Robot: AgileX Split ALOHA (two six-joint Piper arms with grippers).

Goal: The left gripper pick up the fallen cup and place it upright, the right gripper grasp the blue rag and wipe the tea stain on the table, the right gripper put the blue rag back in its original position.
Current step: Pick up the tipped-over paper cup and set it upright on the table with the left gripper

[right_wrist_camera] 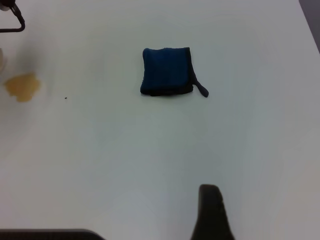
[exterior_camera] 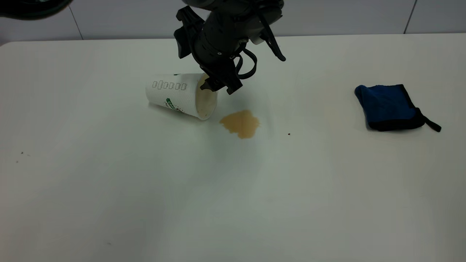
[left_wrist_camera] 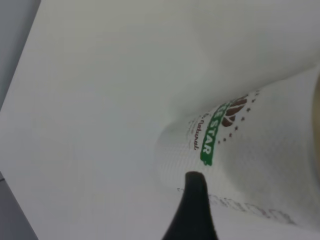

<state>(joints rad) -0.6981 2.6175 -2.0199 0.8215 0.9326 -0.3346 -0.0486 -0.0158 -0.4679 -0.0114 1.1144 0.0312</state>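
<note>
The cup (exterior_camera: 174,95) lies on its side on the table (exterior_camera: 109,189), mouth toward the tea stain (exterior_camera: 241,123), a light-brown blotch just beside the rim. My left gripper (exterior_camera: 218,87) hangs at the cup's rim with its jaws apart. In the left wrist view one finger (left_wrist_camera: 195,205) shows above the cup's outer wall (left_wrist_camera: 250,150), not touching it; the other finger is out of view. The blue rag (exterior_camera: 387,107) lies folded at the far right. The right gripper is outside the exterior view; one finger (right_wrist_camera: 210,207) shows, high above the table, short of the rag (right_wrist_camera: 166,71). The stain also shows there (right_wrist_camera: 22,86).
A tiny dark speck (exterior_camera: 289,134) lies right of the stain. A few faint specks (exterior_camera: 22,153) lie at the left. The table's back edge runs along a grey wall (exterior_camera: 327,16).
</note>
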